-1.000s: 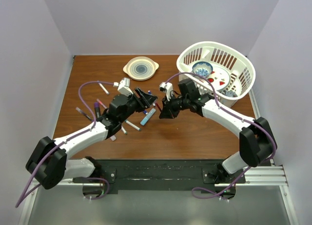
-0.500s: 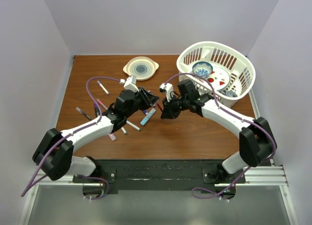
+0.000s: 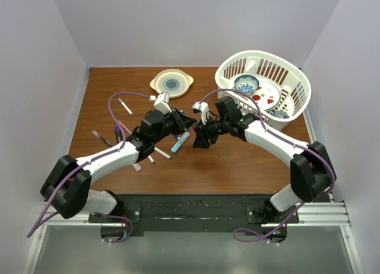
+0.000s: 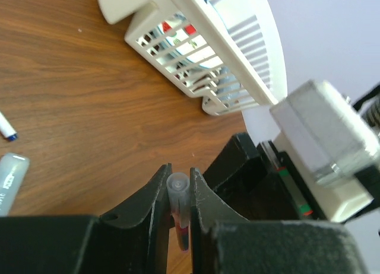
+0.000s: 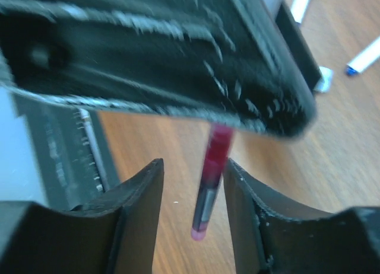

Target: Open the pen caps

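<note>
One pink pen (image 4: 177, 197) pinched in left gripper (image 4: 178, 174), above table (image 3: 237, 161) middle. Long axis runs from left gripper toward right gripper (image 5: 193, 167); free end, probably pen cap (image 5: 203, 213), hangs between its spread jaws, touching neither. Right arm nearer to cap.

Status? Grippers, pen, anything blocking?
Left gripper shut on pen. Right gripper open, fingers either side of pen, not touching. Capped or not: can't tell. Nothing in the way.
</note>
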`<state>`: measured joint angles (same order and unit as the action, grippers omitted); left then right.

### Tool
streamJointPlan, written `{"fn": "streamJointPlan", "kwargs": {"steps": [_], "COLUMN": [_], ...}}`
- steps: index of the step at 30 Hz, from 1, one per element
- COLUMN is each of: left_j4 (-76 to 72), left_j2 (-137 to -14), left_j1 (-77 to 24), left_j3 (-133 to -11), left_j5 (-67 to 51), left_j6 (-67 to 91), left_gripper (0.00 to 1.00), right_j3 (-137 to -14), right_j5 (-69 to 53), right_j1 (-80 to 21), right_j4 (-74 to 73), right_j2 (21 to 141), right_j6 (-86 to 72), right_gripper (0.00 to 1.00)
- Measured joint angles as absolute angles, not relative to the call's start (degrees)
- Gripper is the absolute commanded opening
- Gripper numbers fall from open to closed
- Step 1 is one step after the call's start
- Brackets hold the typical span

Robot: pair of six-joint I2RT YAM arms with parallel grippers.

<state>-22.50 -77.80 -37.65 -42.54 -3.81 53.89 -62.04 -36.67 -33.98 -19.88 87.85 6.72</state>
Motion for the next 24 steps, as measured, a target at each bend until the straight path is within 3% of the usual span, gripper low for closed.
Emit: {"fn": "streamJointPlan", "kwargs": {"steps": [5,10,19,24], "left_j4": [-26.1,-28.8,-30.0,-29.1], "left_j2": [-78.4,-79.6,-79.3,-77.7], "left_j1": [-37.6,-37.6,-36.5,-31.2], "left_j3": [-40.9,-40.6,-40.7,-41.3], "left_j5": [-8.0,-10.6,-10.8,-13.3], "left_j6": [53.3,53.1,53.0,55.1], "left_gripper": [0.00,0.00,0.00,0.00], "right_j3": [-62.1,-62.0,-61.4,-61.4], "right_j5": [-43.4,-47.2,-50.2,-50.7], "right_j1": [-31.6,-28.8,-27.7,-28.9], "right_j4": [-18.8,-16.2,-12.9,-9.1], "right_j2": [87.7,87.1,87.3,88.2], "right_j6": [6.0,3.6,-1.7,-2.8], "right_gripper": [0.47,0.00,0.00,0.00]}}
